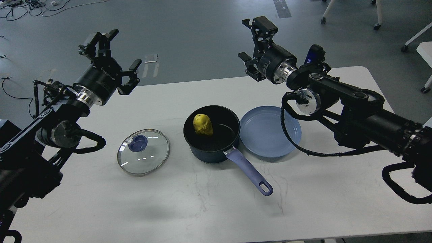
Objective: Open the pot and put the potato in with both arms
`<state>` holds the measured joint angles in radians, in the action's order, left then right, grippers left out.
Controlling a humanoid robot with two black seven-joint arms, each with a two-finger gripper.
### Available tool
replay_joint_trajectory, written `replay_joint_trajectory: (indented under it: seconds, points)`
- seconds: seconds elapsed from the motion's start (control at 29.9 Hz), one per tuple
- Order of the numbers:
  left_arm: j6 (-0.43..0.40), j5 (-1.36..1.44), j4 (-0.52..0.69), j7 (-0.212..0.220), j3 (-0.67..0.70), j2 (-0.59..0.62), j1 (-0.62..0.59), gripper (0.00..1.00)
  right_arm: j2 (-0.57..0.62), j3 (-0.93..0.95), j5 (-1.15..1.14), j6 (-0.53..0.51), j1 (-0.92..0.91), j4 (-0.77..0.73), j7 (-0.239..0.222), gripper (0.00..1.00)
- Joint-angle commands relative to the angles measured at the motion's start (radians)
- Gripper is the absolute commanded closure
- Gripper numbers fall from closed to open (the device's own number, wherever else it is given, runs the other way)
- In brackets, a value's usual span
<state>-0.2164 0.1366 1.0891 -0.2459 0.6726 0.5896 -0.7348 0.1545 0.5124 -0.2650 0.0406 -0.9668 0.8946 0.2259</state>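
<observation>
The task looks done: the potato (203, 124) sits inside the uncovered pot (211, 138) mid-bench (209, 202), its glass lid (143, 152) lying flat to the left, while both arms hover raised and apart, left claw (113, 57) and right claw (251, 42) spread open and empty, needing only to stay clear.

Bright, even light; sharp focus.

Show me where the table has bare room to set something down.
Free: the wide front strip of the table below the lid and pot handle. Crowded: the middle row, where lid, pot and plate sit close together.
</observation>
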Motion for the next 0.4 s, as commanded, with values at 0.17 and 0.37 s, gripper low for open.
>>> replay_joint_trajectory:
  seconds: [0.17,0.37]
  points:
    - [0.000,0.003,-0.002,0.002,-0.002,-0.002,0.002,0.01,0.028,0.008,0.000,-0.002,0.043,0.070,0.000,0.00]
    - [0.000,0.012,0.000,0.004,-0.024,-0.019,0.002,0.01,0.051,0.061,0.003,-0.018,0.057,0.087,-0.002,0.00]
